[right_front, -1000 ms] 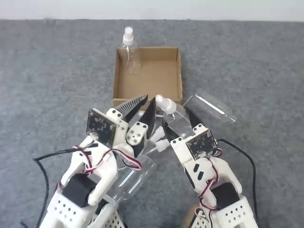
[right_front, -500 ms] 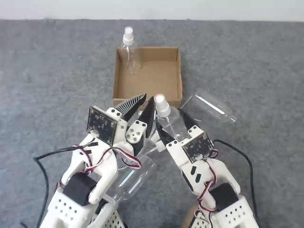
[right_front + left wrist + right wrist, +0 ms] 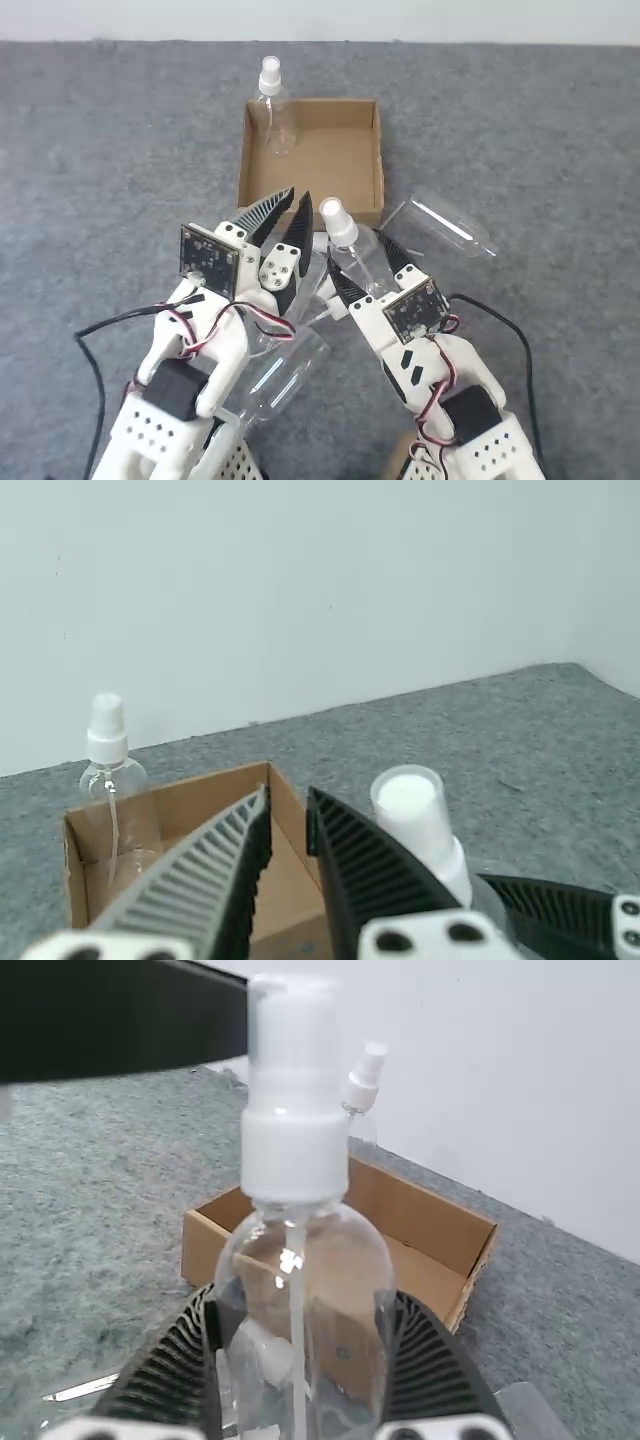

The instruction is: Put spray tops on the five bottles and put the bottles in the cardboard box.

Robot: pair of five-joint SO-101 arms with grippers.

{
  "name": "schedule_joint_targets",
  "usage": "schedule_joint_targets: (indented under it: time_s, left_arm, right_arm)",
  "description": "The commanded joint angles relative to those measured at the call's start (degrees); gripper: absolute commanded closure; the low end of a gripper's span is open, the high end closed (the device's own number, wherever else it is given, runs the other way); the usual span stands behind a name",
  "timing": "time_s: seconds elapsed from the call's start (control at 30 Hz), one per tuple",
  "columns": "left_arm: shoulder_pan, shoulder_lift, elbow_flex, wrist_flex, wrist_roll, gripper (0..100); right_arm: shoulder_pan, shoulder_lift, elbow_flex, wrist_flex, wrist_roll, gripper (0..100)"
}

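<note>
The left gripper [image 3: 299,196] swings sideways to its own side and slightly toward the cardboard box [image 3: 243,170]. Its fingers, against the spray top [image 3: 335,218] a second ago, now stand apart from it. The right gripper [image 3: 362,262] shifts a little toward the left arm and back, carrying its clamped bottle [image 3: 350,248] along.

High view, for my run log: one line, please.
right gripper: shut on upright clear plastic bottle, white spray top | left gripper: open beside it | brown cardboard box: one capped bottle
</note>
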Motion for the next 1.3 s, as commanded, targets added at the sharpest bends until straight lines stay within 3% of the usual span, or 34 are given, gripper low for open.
schedule_joint_targets:
  time_s: [0.0, 0.23, 0.87, 1.07, 1.27]
  left_arm:
    - [1.3, -0.6, 1.2, -5.3, 0.0, 94]
    - [7.9, -0.6, 3.3, -5.5, -0.4, 94]
    - [11.7, -1.1, 3.4, -1.6, -4.9, 94]
    - [15.6, -1.1, 1.5, 3.2, -9.9, 94]
    - [12.1, -1.1, 0.4, 3.0, -9.8, 94]
  right_arm:
    - [-0.7, -1.5, 0.4, -2.1, 0.9, 99.1]
    - [-0.7, -1.5, 0.4, -2.2, 0.8, 99.1]
    - [-0.1, -1.5, 1.0, -1.8, 0.9, 99.1]
    - [2.8, -1.5, 1.1, -2.2, 0.4, 99.1]
    - [2.9, -1.5, 1.1, -1.8, 0.4, 99.1]
